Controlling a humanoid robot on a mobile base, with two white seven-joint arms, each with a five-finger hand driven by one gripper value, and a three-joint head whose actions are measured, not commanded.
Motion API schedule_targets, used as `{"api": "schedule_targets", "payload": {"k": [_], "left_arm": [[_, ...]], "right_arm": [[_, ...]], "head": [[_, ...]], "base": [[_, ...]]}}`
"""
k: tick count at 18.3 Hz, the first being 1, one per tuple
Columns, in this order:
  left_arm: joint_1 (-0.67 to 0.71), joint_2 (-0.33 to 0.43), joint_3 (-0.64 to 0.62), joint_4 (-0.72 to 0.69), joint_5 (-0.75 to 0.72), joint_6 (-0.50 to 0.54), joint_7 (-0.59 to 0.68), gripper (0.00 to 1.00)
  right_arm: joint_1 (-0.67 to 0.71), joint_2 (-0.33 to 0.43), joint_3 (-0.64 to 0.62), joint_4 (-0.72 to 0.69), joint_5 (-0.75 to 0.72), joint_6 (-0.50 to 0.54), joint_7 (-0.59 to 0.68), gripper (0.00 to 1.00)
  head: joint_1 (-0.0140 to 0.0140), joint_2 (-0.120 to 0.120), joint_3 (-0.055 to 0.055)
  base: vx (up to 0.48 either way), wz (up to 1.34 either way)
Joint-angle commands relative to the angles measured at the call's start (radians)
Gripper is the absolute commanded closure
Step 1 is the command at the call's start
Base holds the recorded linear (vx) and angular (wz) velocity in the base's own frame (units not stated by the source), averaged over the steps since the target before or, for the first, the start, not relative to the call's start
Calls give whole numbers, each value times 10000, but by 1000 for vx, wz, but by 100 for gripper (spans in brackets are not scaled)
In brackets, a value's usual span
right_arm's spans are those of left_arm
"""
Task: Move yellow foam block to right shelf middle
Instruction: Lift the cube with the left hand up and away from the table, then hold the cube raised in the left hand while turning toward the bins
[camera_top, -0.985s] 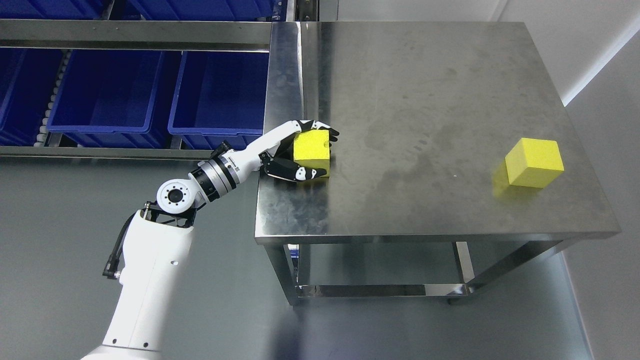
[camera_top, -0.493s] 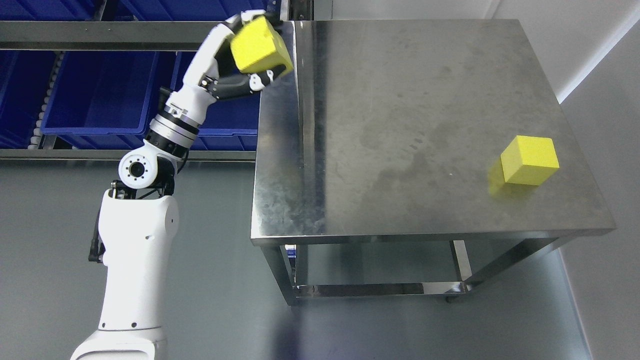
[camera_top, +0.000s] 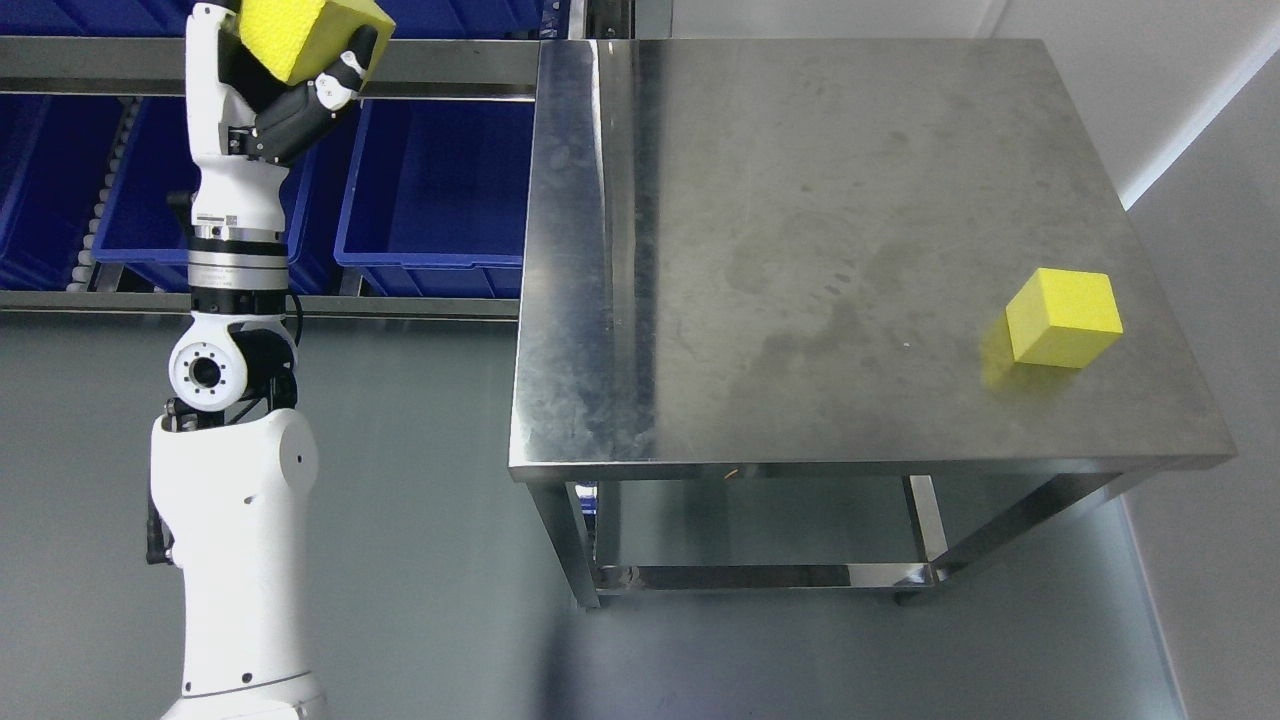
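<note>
My left hand (camera_top: 290, 60) is raised at the top left of the head view, its fingers curled around a yellow foam block (camera_top: 300, 30) that is partly cut off by the top edge. The held block hangs in front of the shelf's steel rail (camera_top: 440, 80), above the blue bins. A second yellow foam block (camera_top: 1062, 318) rests on the steel table (camera_top: 800, 200) near its right edge, untouched. The right arm does not show.
Blue bins (camera_top: 430, 180) sit side by side on the shelf's roller rack at the left, under the steel rail. The table has a lower frame (camera_top: 760, 578) beneath it. Grey floor lies between my left arm and the table.
My left arm has swung left and up with the block, from the table's left edge to in front of the shelf rail. The camera has shifted a little.
</note>
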Motion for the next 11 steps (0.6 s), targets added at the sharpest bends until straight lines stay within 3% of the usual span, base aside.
{"api": "schedule_targets", "payload": {"k": [1,11], "left_arm": [[371,104,1029,-455,90,-34,32,57],[816,104,768,-470,90,-49,17,57]], "right_arm": [[-17,-175,0,-175,0,-3,7,0],[-17,-175,0,-175,0,-3,7,0]], "head": [[0,0,0],[0,0,0]], "base": [[-15,132],[28,391]]}}
